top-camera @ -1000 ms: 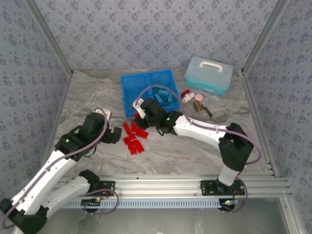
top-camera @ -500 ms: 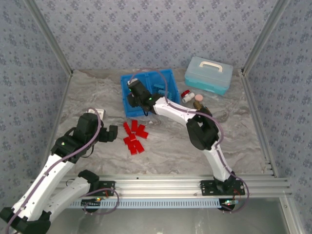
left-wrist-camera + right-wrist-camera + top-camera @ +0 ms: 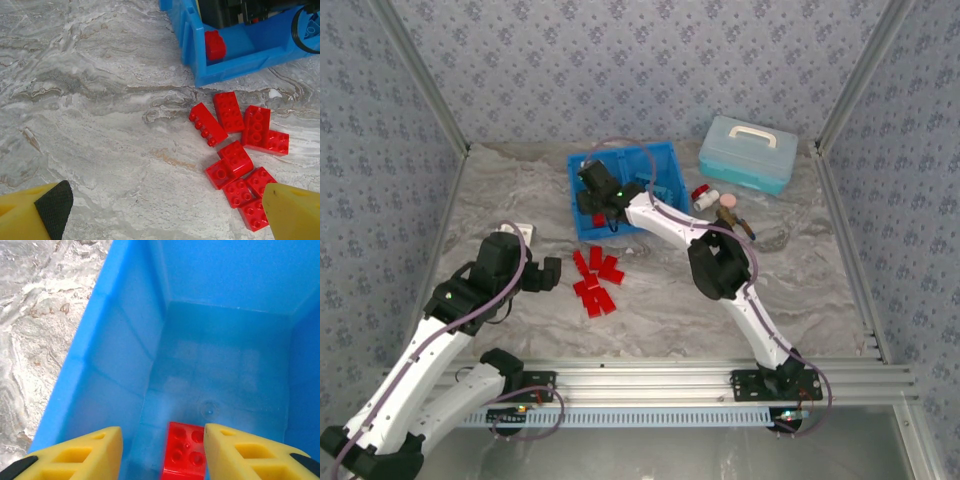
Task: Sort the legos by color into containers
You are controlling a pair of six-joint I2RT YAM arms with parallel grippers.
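Note:
Several red legos lie in a loose pile on the marble table, in front of the blue bin. In the left wrist view the same pile sits right of centre. My right gripper hangs open inside the bin's left compartment. One red lego lies on the compartment floor between its yellow fingers, close to the right one. Light blue legos lie in the right compartment. My left gripper stands open just left of the pile, holding nothing.
A pale teal lidded case stands at the back right. Small red, white and pink bottle-like items and a brass piece lie right of the bin. A white object sits by the left arm.
My right gripper swung from beside the red pile back and down into the bin's left compartment, where a red lego now lies. The left arm drew back slightly.

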